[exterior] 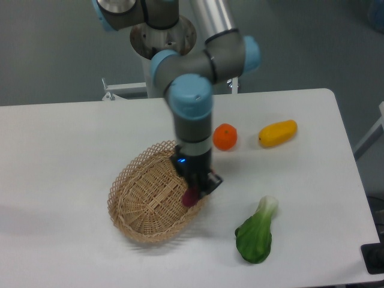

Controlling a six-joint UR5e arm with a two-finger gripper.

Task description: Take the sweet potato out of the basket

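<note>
Claw (197,186) hangs over the right rim of the basket (139,223), fingers pointing down, jaws closed narrow on the sweet potato (191,196). Only a small reddish-purple stub shows below the black fingers; the rest is hidden by the claw. Whether the stub is clear of the wicker or brushing the rim, I cannot tell from here.

Handling, by my guess: small, light, stiff, with a smooth skin that could slide in a two-finger pinch. It looks gripped around its middle, but it may still swing or slip if the arm jerks. A hold across the middle of its length should sit steady. The lacy rim could snag the tip on the way out.

Basket: oval, shallow, tan weave, near the front-left part of the desk (66,150). Its visible floor shows nothing lying in it; the part under the claw is hidden.

Loose on the desk, in no container: orange (225,137) just right of the arm, yellow fruit (278,133) farther toward the right edge, leafy green vegetable (256,234) near the front edge, right of the basket.
</note>
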